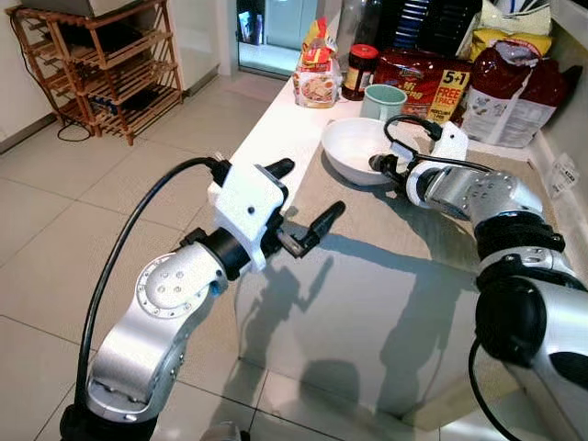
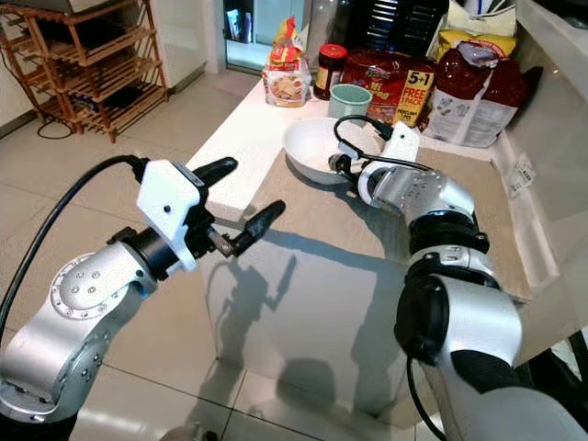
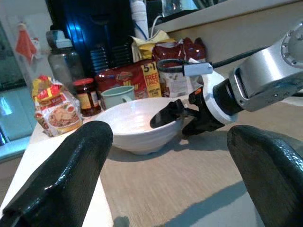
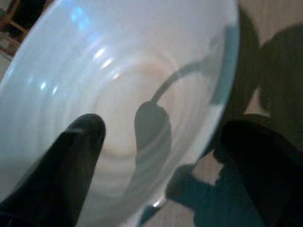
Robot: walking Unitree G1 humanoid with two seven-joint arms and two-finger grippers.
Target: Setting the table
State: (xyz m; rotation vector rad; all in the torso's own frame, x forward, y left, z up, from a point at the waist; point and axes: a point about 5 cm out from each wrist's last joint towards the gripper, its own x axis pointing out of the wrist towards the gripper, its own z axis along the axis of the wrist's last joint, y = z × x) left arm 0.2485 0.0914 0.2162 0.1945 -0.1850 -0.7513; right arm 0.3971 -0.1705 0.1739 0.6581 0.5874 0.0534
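A white bowl (image 1: pixel 354 145) stands on the beige mat (image 1: pixel 386 276) of the table, toward its far side. My right gripper (image 1: pixel 378 163) is at the bowl's near rim, open. One finger reaches inside the bowl (image 4: pixel 118 94) and the other finger (image 4: pixel 265 161) stays outside, so the rim lies between them without being pinched. My left gripper (image 1: pixel 310 190) hovers open and holds nothing, above the table's left edge, a short way in front of the bowl (image 3: pixel 137 127).
Behind the bowl stand a green mug (image 1: pixel 381 99), a dark jar (image 1: pixel 361 71), a noodle packet (image 1: pixel 317 78), a red "5+1 free" pack (image 1: pixel 427 84) and a large bag (image 1: pixel 510 96). A wooden rack (image 1: pixel 101 64) stands on the tiled floor at far left.
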